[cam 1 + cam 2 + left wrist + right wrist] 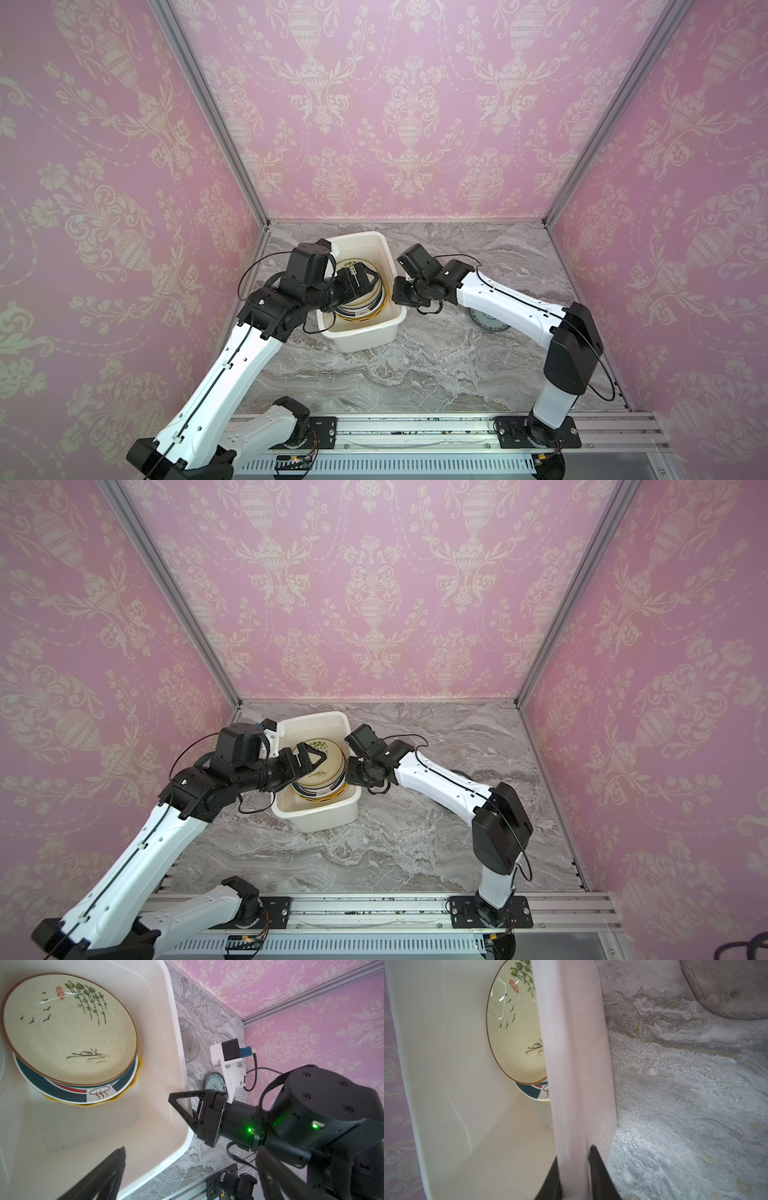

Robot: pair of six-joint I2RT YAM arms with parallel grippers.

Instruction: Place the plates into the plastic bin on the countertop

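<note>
The white plastic bin (365, 338) (320, 816) stands on the grey countertop (415, 365). Inside it lies a stack of plates (365, 311) (320, 781): a cream one with green sprigs (68, 1030) (517, 1039) on top, a white dark-rimmed one (62, 1088) under it, and a yellow one (87, 1105) lowest. My left gripper (365, 278) (322, 759) (193, 1167) hangs open above the stack with nothing between its fingers. My right gripper (397, 291) (349, 771) (174, 1101) (574, 1157) is part open astride the bin's right wall, one finger inside and one outside.
A blue-patterned plate (490, 324) (214, 1084) lies on the countertop right of the bin, partly under the right arm. A clear glass plate (189, 1043) (726, 991) lies beyond it. Pink walls close in three sides, and a ribbed rail (415, 432) runs along the front.
</note>
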